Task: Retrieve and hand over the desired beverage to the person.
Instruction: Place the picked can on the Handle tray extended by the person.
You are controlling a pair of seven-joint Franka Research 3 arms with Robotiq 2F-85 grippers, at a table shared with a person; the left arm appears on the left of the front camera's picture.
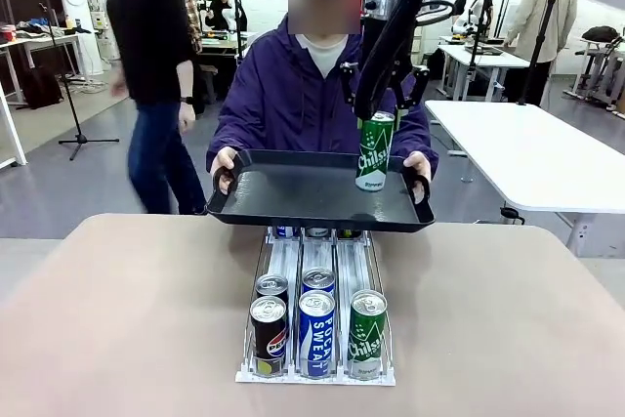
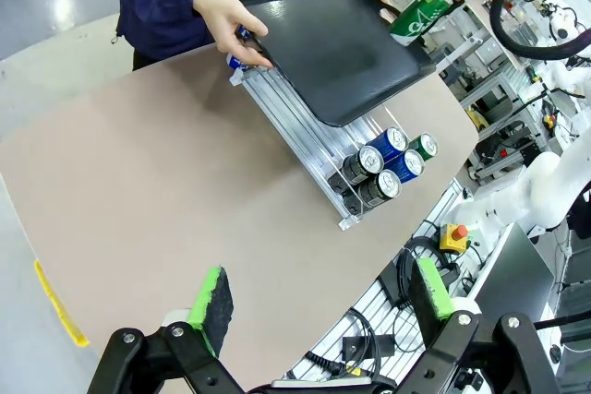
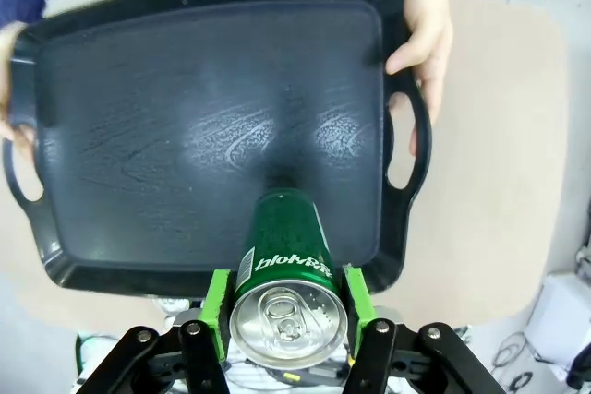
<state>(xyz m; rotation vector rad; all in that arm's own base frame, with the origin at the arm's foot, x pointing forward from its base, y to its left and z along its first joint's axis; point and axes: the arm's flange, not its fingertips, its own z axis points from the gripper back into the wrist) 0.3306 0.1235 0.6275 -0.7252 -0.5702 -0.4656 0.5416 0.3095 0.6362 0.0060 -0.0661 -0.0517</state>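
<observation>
A person (image 1: 283, 95) in a purple jacket holds a black tray (image 1: 293, 187) by both handles over the far end of the can rack (image 1: 314, 375). My right gripper (image 1: 379, 116) is shut on the top of a green Chilsung can (image 1: 375, 151), upright over the tray's right side, its base at or just above the tray floor. In the right wrist view the green can (image 3: 286, 265) sits between the pads of my right gripper (image 3: 286, 300) above the tray (image 3: 185, 136), with the person's hand (image 3: 420, 20) on its handle. My left gripper (image 2: 323, 292) hangs open high over the table.
The rack's front row holds a black Pepsi can (image 1: 268, 334), a blue Pocari Sweat can (image 1: 315, 331) and a green can (image 1: 366, 332), with more behind. Another person (image 1: 151, 75) walks at the back left. A white table (image 1: 537, 153) stands at the right.
</observation>
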